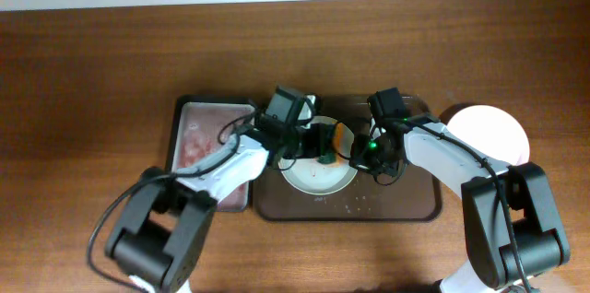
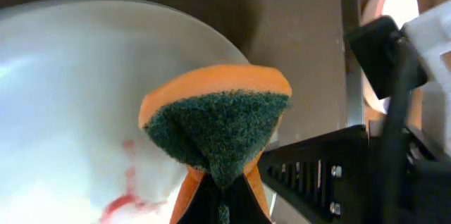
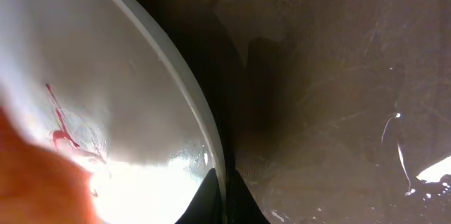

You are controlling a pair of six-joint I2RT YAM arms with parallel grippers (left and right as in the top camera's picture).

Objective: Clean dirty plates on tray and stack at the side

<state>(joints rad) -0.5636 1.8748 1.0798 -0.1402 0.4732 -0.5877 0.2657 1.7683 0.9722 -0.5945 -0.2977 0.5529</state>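
A white dirty plate (image 1: pixel 318 175) with red sauce smears (image 2: pixel 123 199) lies on the dark brown tray (image 1: pixel 406 208). My left gripper (image 1: pixel 318 146) is shut on an orange sponge with a green scouring face (image 2: pixel 218 129), held over the plate. My right gripper (image 1: pixel 364 157) is shut on the plate's right rim (image 3: pixel 220 175); the smears show there too (image 3: pixel 60 129). Another white plate (image 1: pixel 489 132) sits on the table right of the tray.
A smaller narrow tray with a pinkish inside (image 1: pixel 198 136) lies just left of the brown tray. Crumbs or droplets (image 1: pixel 355 203) dot the brown tray's front. Both arms crowd over the tray's middle.
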